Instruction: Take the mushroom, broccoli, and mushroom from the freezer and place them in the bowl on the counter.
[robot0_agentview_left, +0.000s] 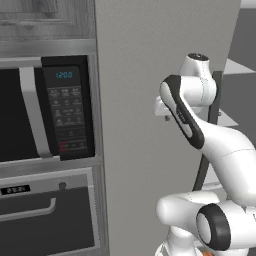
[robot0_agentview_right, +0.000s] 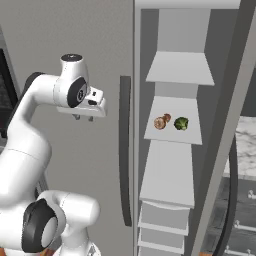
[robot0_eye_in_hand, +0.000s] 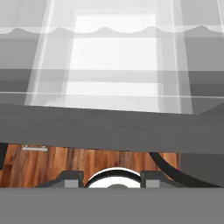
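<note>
Sitting on a white shelf (robot0_agentview_right: 172, 131) inside the open freezer (robot0_agentview_right: 170, 150), the broccoli (robot0_agentview_right: 181, 123) lies just right of a brownish mushroom (robot0_agentview_right: 162, 121), the two near each other but apart. Whether a second mushroom lies against the first is too small to tell. Left of that shelf runs the freezer's long dark bar handle (robot0_agentview_right: 125, 150). Further left, in front of the closed grey freezer front, hangs the gripper (robot0_agentview_right: 84, 118), pointing downward, well apart from the food; its fingertips (robot0_eye_in_hand: 70, 178) stand partly apart with nothing between them. Right of the freezer a strip of the marble counter (robot0_agentview_right: 247, 145) shows. Left of the freezer, the microwave (robot0_agentview_left: 45, 112) clock reads 12:00.
</note>
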